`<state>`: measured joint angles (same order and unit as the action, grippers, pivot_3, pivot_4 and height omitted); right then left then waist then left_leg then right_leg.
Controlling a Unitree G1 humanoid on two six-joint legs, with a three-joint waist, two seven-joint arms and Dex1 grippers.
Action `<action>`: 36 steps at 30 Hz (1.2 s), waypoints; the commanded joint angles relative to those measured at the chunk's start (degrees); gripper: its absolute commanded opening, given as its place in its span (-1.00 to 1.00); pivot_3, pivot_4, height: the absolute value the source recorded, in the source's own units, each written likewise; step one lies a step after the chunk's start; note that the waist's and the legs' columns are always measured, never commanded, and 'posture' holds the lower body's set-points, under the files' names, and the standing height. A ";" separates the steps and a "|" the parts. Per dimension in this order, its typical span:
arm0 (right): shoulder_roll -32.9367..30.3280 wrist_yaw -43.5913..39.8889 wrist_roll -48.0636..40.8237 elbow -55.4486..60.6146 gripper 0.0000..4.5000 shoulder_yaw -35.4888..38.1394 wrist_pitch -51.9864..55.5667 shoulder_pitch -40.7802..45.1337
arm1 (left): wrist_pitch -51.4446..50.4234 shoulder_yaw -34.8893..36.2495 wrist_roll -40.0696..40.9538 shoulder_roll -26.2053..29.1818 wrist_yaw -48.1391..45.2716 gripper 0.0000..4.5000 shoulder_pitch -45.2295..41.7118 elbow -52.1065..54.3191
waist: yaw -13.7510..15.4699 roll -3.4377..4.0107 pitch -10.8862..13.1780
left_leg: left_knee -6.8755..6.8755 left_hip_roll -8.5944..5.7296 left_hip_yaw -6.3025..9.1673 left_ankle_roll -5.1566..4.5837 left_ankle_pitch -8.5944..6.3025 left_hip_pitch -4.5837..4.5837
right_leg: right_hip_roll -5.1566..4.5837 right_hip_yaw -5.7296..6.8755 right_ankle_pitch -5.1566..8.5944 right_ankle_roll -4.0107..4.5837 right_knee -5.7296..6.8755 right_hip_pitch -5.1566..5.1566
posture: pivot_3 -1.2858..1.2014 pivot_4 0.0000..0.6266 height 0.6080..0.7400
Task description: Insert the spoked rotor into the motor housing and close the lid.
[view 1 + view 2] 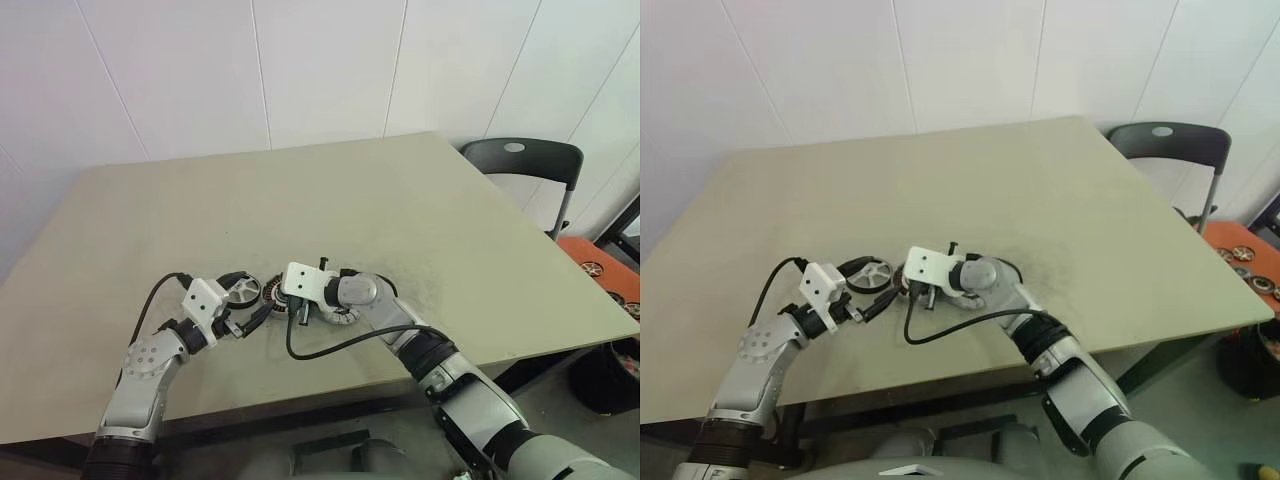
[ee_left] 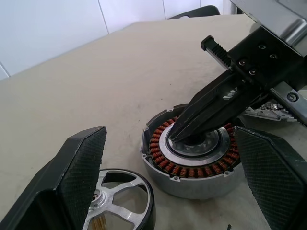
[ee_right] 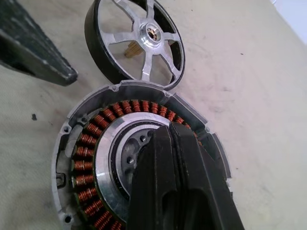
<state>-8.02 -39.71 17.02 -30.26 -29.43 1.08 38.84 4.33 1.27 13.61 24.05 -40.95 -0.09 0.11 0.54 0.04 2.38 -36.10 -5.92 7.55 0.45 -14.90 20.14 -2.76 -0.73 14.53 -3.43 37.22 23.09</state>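
Observation:
The motor housing (image 3: 88,158), a round puck with copper-brown windings around a pale hub, lies flat on the table. My right gripper (image 3: 165,136) is shut, its joined fingertips resting in the hub with nothing visible between them. The lid (image 3: 139,43), a black-rimmed ring with silver spokes, lies beside the housing and touches its edge. My left gripper (image 1: 248,300) is open, its fingers (image 2: 81,163) spread wide with the lid and the housing between and ahead of them. The spoked rotor (image 2: 266,112), a flat grey disc, lies under my right gripper, mostly hidden.
The beige table (image 1: 400,210) stretches far beyond the parts. A black cable (image 1: 340,345) loops from my right wrist near the front edge. A dark chair (image 1: 520,160) stands past the table's right corner, with an orange tray of round parts (image 1: 600,265) in front of it.

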 commanded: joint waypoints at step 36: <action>-11.41 -0.37 8.26 -1.97 -0.99 -2.89 2.82 3.78 | 1.16 -0.01 -0.14 -0.53 -0.22 1.00 -0.96 1.06 | 3.32 0.07 0.03 | -0.03 -0.08 0.09 0.18 -0.12 -0.61 | -0.13 0.01 0.33 -0.04 -0.37 -0.86 | 0.03 -1.00 1.00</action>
<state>-17.27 -41.71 22.87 -27.82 -33.45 2.18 42.93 4.41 1.13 13.22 23.48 -41.09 -0.10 0.11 3.85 0.12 2.40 -36.12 -5.99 7.64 0.63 -15.02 19.56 -2.89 -0.73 14.86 -3.48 36.84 22.25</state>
